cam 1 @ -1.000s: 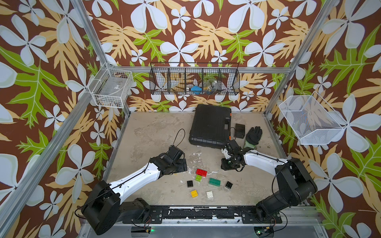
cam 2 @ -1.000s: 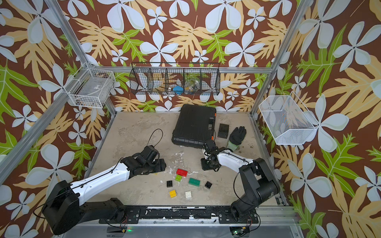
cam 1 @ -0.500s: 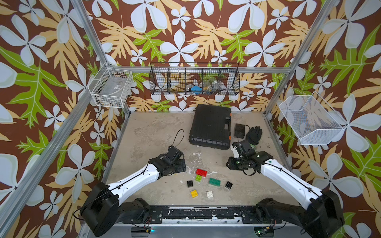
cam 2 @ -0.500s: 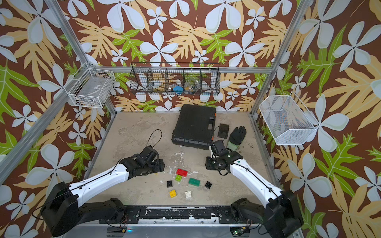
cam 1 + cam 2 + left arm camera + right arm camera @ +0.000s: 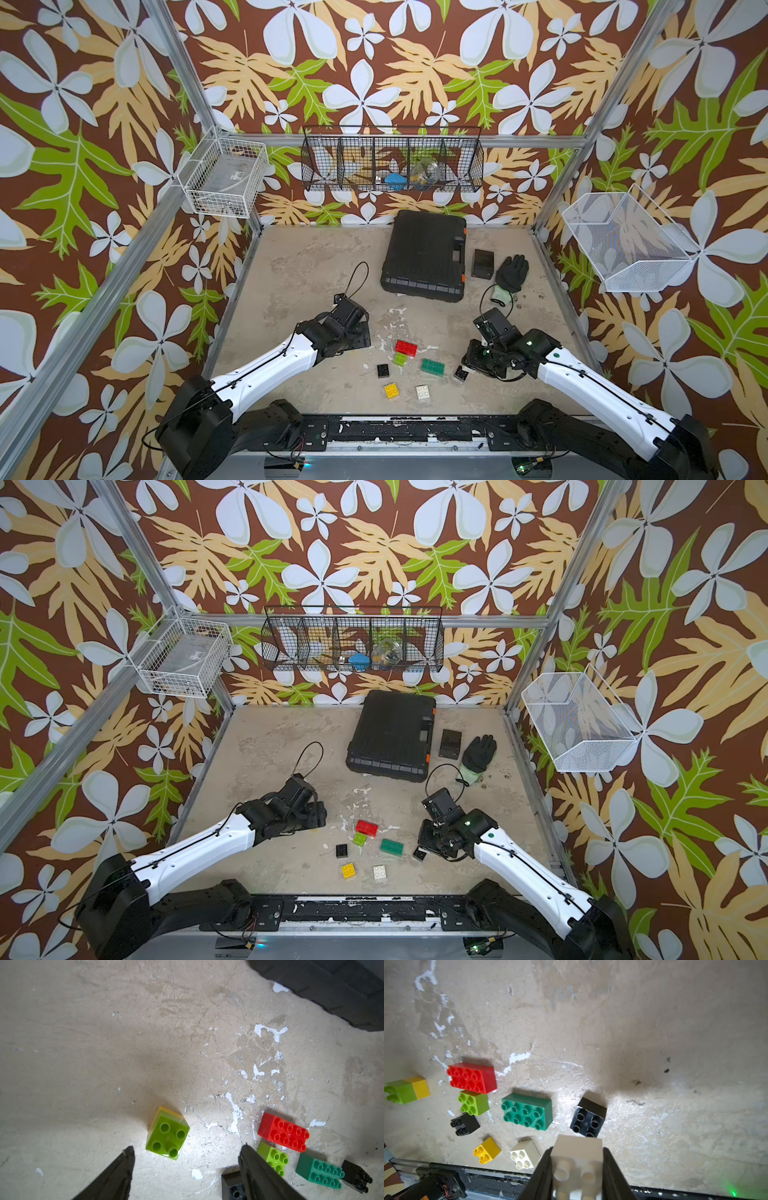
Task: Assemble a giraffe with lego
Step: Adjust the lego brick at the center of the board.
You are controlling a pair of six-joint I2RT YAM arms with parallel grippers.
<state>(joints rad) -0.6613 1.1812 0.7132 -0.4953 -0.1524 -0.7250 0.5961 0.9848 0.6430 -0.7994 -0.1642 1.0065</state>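
Loose lego lies at the front middle: a red brick (image 5: 406,348), lime green (image 5: 400,359), dark green (image 5: 432,366), two black (image 5: 382,370) (image 5: 461,372), yellow (image 5: 391,390) and white (image 5: 422,392). My right gripper (image 5: 577,1149) is shut on another white brick (image 5: 578,1155), just above and beside the right-hand black brick (image 5: 588,1120). My left gripper (image 5: 187,1147) is open over a lime green brick joined on a yellow one (image 5: 167,1138), which the arm hides in both top views. The giraffe is not built yet.
A black case (image 5: 424,253) lies at the back, with a small plain black box (image 5: 483,264) and a black glove (image 5: 512,272) to its right. Wire baskets hang on the walls. The metal front rail (image 5: 395,432) runs close to the bricks.
My right arm has swung outward, and its gripper with the white brick has come toward the front, beside the black brick. The left arm has hardly moved.
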